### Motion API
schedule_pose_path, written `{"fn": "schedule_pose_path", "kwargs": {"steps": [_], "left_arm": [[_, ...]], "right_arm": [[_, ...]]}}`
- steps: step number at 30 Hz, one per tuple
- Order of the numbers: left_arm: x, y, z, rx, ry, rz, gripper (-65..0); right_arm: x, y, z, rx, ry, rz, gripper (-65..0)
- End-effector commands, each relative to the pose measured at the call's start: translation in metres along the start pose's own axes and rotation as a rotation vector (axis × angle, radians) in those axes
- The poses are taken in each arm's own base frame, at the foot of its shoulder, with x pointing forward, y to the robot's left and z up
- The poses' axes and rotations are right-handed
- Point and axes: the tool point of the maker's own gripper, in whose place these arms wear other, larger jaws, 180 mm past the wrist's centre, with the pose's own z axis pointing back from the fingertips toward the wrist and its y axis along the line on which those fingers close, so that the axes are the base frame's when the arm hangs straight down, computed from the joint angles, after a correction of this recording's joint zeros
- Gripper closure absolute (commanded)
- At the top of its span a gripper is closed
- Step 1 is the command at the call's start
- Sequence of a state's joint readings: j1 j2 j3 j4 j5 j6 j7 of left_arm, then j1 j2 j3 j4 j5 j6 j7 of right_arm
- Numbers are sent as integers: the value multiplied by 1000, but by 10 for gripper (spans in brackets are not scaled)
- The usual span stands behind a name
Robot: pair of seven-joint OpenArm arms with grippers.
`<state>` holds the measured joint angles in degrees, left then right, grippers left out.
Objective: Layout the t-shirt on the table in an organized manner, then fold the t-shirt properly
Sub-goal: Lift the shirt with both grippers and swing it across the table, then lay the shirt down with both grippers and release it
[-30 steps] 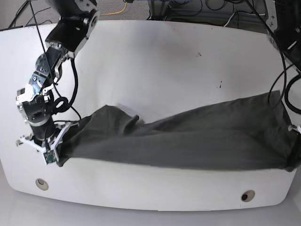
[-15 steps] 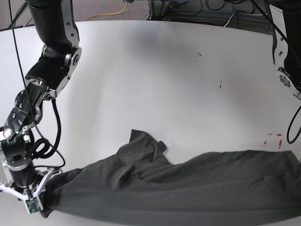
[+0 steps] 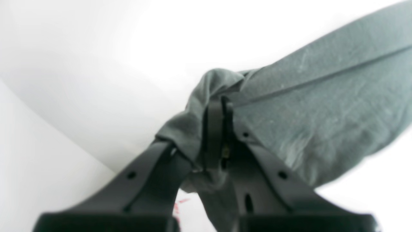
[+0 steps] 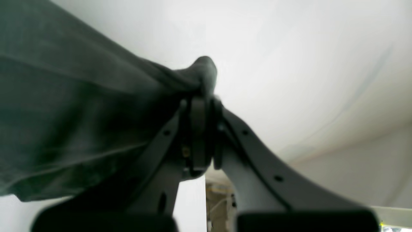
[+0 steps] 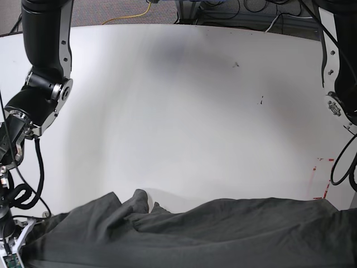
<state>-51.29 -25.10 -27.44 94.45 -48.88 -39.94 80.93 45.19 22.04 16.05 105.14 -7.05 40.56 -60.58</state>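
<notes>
Jaws on both my grippers, left (image 3: 222,106) and right (image 4: 201,103), stay clenched on the t-shirt (image 5: 223,234), now lifted higher above the worktop (image 5: 178,111), stretching it between them.

Light was bright and even; the table (image 5: 184,100) glared white, nearly blown out (worst in both wrist views), where everything was soft and blurred.

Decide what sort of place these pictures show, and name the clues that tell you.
Probably a robotics lab or workshop: a big white table flanked by two robot arms, cables trailing on the floor behind it, and both the left gripper and the right gripper clamped on a dark t-shirt.
</notes>
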Motion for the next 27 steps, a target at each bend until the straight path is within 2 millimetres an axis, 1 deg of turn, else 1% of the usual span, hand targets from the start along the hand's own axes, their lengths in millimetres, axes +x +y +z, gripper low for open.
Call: {"fn": "schedule_pose_path", "kwargs": {"steps": [1, 3, 4, 5, 6, 8, 9, 10, 13, 15, 17, 20, 21, 23, 27], "left_arm": [[-17, 2, 4, 15, 27, 12, 0], [-35, 2, 5, 14, 60, 39, 0], [-51, -2, 4, 5, 90, 56, 0], [-60, -5, 4, 0, 109, 65, 0], [-80, -12, 4, -14, 152, 83, 0], [-109, -22, 5, -36, 212, 109, 0], [-128, -30, 7, -49, 255, 127, 0], [-140, -34, 9, -57, 283, 138, 0], [-190, -47, 27, -68, 389, 194, 0], [-210, -53, 38, -73, 429, 223, 0], [-230, -63, 50, -93, 465, 260, 0], [-253, -77, 67, -124, 505, 312, 0], [-258, -80, 71, -127, 515, 321, 0], [-274, -88, 86, -139, 546, 359, 0], [-294, -92, 110, -128, 597, 401, 0]], "right_arm": [[-18, -15, 20, -79, 50, 20, -25], [-33, -4, 26, -67, 85, 26, -25], [-45, 5, 28, -50, 111, 33, -25], [-53, 12, 30, -38, 132, 37, -25], [-70, 23, 34, -18, 166, 41, -25], [-95, 40, 41, 15, 218, 41, -24], [-111, 51, 45, 39, 252, 34, -24], [-121, 57, 48, 52, 273, 26, -24], [-161, 77, 62, 93, 367, -9, -22], [-181, 89, 70, 119, 413, -21, -22], [-200, 102, 80, 147, 461, -24, -22], [-222, 120, 95, 192, 520, -17, -22], [-226, 122, 98, 200, 532, -12, -22], [-246, 136, 112, 240, 586, 7, -22], [-264, 155, 129, 291, 636, 8, -22]]}}
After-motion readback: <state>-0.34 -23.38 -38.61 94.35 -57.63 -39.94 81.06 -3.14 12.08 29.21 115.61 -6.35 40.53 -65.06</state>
